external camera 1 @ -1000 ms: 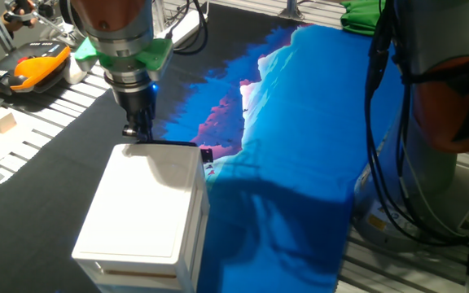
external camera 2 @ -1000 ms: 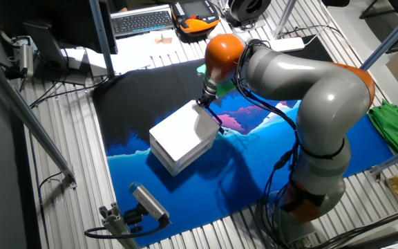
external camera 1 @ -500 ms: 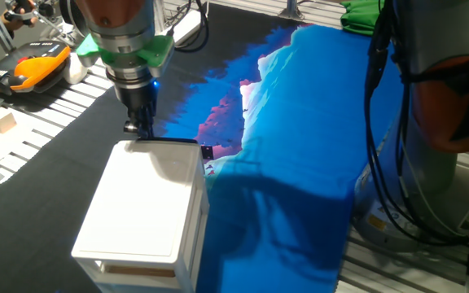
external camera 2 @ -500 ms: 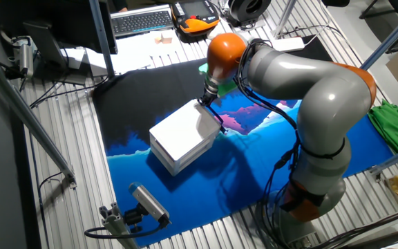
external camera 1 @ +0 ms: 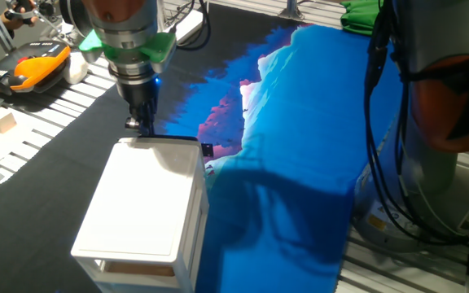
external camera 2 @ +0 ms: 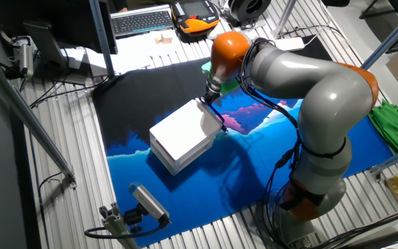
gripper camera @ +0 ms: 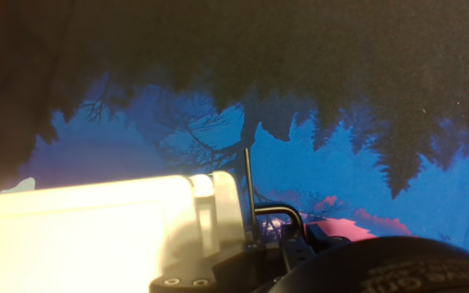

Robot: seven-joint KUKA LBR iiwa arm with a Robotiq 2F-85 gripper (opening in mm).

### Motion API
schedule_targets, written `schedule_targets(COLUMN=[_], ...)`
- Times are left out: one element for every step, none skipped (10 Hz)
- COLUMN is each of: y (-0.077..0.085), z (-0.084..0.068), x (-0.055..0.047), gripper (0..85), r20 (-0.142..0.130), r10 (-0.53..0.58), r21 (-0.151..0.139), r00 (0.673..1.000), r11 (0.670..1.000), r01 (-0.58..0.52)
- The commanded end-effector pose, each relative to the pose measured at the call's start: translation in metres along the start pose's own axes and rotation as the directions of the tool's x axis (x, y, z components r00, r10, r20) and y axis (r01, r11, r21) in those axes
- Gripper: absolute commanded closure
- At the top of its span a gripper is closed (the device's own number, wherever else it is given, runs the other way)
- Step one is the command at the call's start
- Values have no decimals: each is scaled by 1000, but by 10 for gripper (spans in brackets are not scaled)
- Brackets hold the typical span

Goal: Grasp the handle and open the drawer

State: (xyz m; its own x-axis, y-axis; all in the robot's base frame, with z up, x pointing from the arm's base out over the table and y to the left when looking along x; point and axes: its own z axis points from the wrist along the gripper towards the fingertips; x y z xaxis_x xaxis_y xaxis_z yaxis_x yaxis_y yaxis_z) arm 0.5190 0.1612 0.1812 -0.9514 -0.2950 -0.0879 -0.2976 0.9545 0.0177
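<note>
Desk (external camera 1: 72, 106): black cloth at the left side of the fixed view, a blue and pink printed mat (external camera 1: 300, 146) over the rest; the white drawer unit (external camera 1: 141, 216) stands where the two meet.
Arm (external camera 2: 302, 90): grey and orange, reaching over the mat from the 4 o'clock side of the other fixed view and ending above the unit's far edge.
Drawer (external camera 1: 187, 146): top tray of the unit; only its upper front rim shows, at the 12 o'clock end of the unit's flat top in the fixed view. I cannot tell from these views how far it is out, if at all.
Handle (external camera 1: 169, 142): thin dark bar lying along that front rim, long axis from 9 to 3 o'clock in the fixed view, with a small black end piece (external camera 1: 207, 151) at its 3 o'clock end. In the hand view it is the dark rod (gripper camera: 248, 195) just beside the white front face, running toward 12 o'clock.
Fingers (external camera 1: 139, 124): pointing straight down at the 9 o'clock end of the bar, tips at the level of the rim.
Relation for the pull: the bar lies at the fingertips and runs off toward 3 o'clock from them; they are in contact with it.
Finger state: the tips look close together, but none of the views shows whether they are clamped on the bar, so I cannot tell.
Judgement: opening calls for a pull across the bar's long axis, away from the unit toward 12 o'clock in the fixed view.
</note>
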Motion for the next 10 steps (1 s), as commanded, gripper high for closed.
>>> schedule_targets(y=[-1,-2,-4,-5,-6,-7,-9,-10,-12,-13], z=[0,0,-1,-1,-1,0,-1,-1,-1,-1], x=[-1,-1,-2,-2,-2,-3,-3,-3,-4,-4], gripper=[850,850,850,850,850,850,850,850,850,850], r20=[-1,-2,-1,-1,-1,-1,-1,-1,-1,-1], r10=[-1,-2,-2,-2,-4,-5,-7,-8,-11,-13], r21=[-2,-3,-6,-8,-7,-7,-7,-9,-9,-10], r00=[1000,1000,1000,1000,1000,1000,1000,1000,1000,1000], r11=[1000,1000,1000,1000,1000,1000,1000,1000,1000,1000], r01=[1,2,2,2,4,5,7,8,11,13])
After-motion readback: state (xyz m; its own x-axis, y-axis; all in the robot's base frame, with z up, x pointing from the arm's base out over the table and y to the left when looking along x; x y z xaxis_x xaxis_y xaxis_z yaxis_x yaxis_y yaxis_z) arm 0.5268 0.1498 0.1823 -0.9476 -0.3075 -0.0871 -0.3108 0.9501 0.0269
